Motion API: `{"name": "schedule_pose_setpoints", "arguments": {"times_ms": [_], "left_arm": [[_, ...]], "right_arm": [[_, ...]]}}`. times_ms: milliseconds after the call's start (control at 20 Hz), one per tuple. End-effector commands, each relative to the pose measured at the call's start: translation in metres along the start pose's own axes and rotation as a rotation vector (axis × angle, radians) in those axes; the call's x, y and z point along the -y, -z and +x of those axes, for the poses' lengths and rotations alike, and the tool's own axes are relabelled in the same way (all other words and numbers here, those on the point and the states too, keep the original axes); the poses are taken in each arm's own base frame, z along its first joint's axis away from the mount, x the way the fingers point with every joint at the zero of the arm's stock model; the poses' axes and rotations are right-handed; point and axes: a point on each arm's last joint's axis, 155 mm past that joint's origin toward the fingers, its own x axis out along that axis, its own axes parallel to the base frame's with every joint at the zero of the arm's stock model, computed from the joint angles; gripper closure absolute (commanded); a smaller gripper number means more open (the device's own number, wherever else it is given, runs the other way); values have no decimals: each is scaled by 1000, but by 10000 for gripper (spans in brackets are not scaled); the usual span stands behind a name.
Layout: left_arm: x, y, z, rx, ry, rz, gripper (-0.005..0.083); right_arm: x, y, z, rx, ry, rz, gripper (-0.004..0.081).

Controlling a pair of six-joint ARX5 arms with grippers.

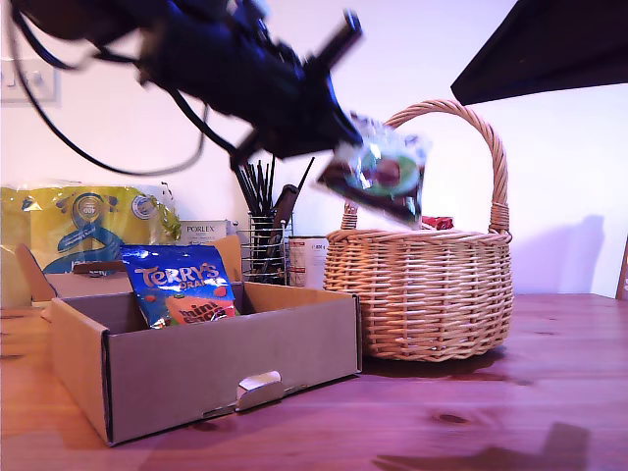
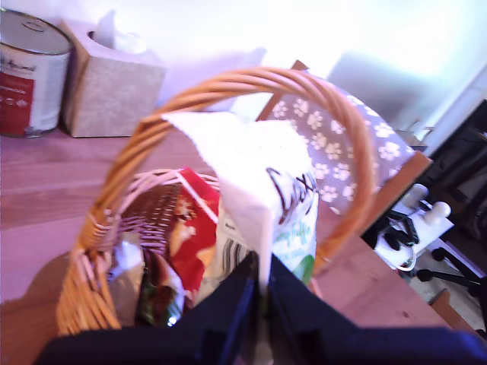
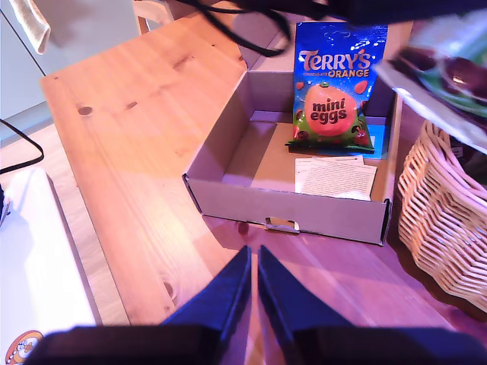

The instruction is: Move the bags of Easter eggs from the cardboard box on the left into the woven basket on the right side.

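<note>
My first gripper is shut on the white-and-green bag and holds it in the air just above the woven basket, under its arched handle. The red-and-white bag lies inside the basket. The blue Terry's bag stands in the cardboard box at the exterior view's left. My second gripper hovers high over the table in front of the box, shut and holding nothing.
A white paper sheet lies in the box. Behind the box stand a yellow pack, a Porlex carton, a wire utensil holder and a tin. A tissue box sits beyond the basket. A dark arm part fills the exterior view's upper right.
</note>
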Motion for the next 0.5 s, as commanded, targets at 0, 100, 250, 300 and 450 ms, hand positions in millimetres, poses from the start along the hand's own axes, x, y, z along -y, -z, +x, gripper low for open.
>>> {"name": "schedule_pose_setpoints", "arguments": {"times_ms": [0, 100, 250, 300, 450], "left_arm": [[2, -5, 12, 13, 13, -1, 795], [6, -9, 24, 7, 21, 0, 795], [8, -5, 40, -32, 25, -3, 795], [8, -2, 43, -45, 23, -6, 795], [12, 11, 49, -92, 30, -23, 795]], "right_arm": [[1, -8, -2, 21, 4, -11, 782], [1, -8, -2, 21, 4, -11, 782], [1, -8, -2, 21, 4, -11, 782], [1, -8, -2, 21, 4, -11, 782], [1, -8, -2, 21, 4, -11, 782]]}}
